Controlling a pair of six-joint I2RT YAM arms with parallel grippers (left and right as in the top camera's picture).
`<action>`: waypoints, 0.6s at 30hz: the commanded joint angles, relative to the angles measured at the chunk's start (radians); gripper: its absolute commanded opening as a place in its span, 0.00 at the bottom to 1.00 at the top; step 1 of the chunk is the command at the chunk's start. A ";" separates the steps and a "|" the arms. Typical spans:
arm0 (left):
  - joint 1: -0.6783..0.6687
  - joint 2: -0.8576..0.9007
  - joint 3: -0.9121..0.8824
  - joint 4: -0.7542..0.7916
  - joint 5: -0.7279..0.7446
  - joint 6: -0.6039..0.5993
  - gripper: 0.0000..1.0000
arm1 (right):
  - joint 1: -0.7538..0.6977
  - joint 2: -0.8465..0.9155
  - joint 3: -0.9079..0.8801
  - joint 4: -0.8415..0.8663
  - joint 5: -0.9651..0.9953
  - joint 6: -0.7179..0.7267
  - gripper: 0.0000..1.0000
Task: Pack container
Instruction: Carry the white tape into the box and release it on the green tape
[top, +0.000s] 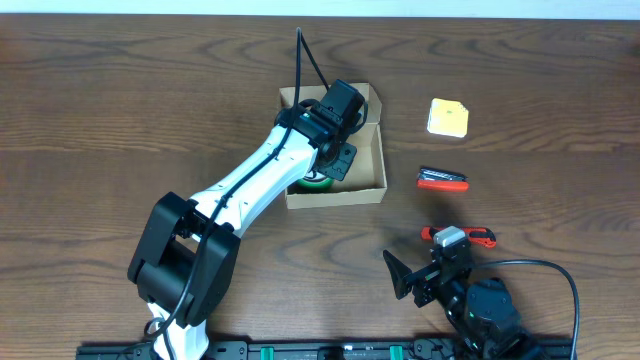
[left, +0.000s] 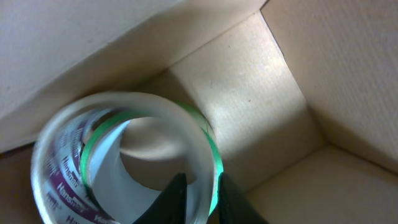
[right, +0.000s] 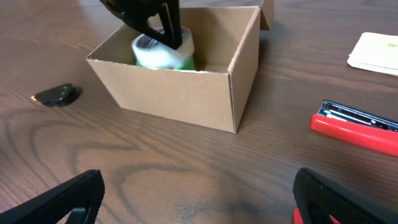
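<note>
While I reach into it with the left arm: container (top: 382, 150), cardboard, top open, centre of table toward the far side.
Contents: two tape rolls (left: 62, 162), a white one on a green one, at the near-left corner. Left gripper (left: 202, 190) straddles the white roll's wall, one finger in the core and one outside, a hold suited to setting it down; I cannot tell whether the jaws pinch it or have let go. Right gripper (right: 199, 199) hangs near right, jaws wide, empty, clear of the box. Unpacked, right of box: red tool (top: 442, 180), yellow pad (top: 447, 117).

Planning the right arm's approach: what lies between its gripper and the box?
Nothing: bare table from right gripper to box, in the right wrist view. The red tool lies aside.
</note>
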 joint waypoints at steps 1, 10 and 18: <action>0.006 0.014 -0.006 -0.004 0.000 0.008 0.31 | 0.007 -0.006 -0.003 0.000 0.006 -0.013 0.99; 0.006 -0.006 0.005 -0.018 0.000 0.008 0.38 | 0.007 -0.006 -0.003 0.000 0.006 -0.013 0.99; 0.006 -0.158 0.129 -0.189 0.000 0.055 0.41 | 0.007 -0.006 -0.003 0.000 0.006 -0.013 0.99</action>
